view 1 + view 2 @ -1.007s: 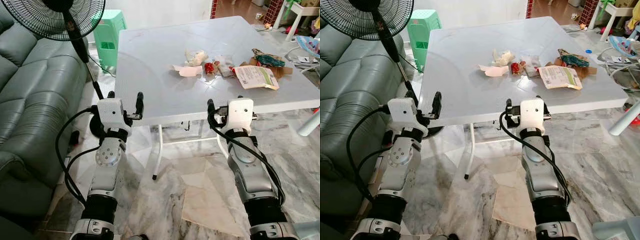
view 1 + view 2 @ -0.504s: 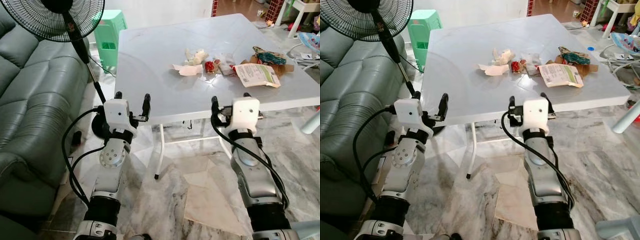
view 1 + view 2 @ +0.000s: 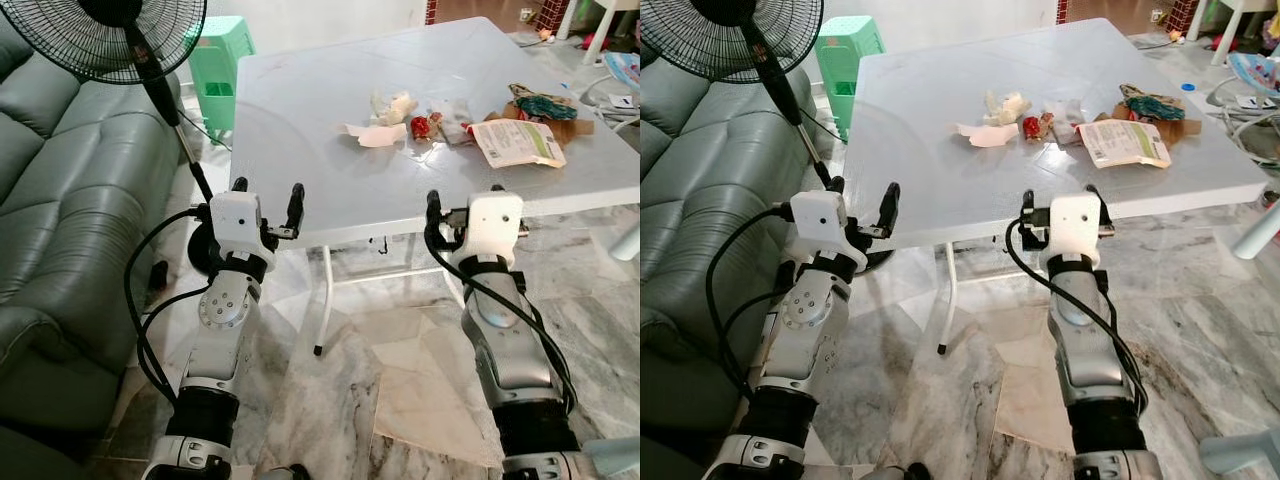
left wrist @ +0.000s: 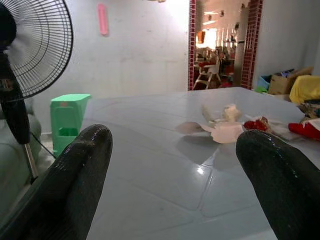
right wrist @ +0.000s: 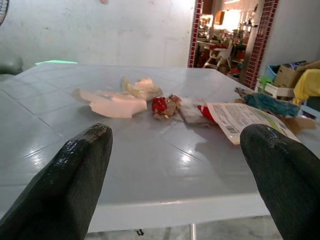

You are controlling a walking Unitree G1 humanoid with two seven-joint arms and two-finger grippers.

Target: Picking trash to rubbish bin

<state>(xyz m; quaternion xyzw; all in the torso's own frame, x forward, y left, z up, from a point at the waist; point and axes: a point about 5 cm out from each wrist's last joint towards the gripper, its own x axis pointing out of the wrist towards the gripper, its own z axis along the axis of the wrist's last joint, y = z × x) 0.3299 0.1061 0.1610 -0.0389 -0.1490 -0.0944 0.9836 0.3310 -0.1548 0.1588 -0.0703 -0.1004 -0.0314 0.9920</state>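
Observation:
Trash lies on the far right part of the white table [image 3: 300, 130]: a pink paper scrap [image 3: 375, 134], a crumpled tissue [image 3: 395, 105], a red wrapper [image 3: 422, 126], clear plastic [image 3: 452, 128], a white and green packet [image 3: 520, 142], and a teal wrapper on cardboard [image 3: 540, 103]. My left gripper [image 3: 266, 195] is open at the table's near edge, nothing between its fingers [image 4: 75, 185]. My right gripper [image 3: 1058, 195] is open at the same edge, a little above the tabletop, and faces the trash beyond its fingers [image 5: 70, 185].
A standing fan [image 3: 110, 35] and a grey-green sofa [image 3: 60, 200] are on my left. A green plastic stool or bin [image 3: 222, 60] stands behind the fan. The table's white legs [image 3: 322, 300] stand on a marble floor between my arms. Clutter lies at the far right.
The whole view has shifted slightly as the camera moved. Both grippers stay open at the table's near edge. The trash has not moved.

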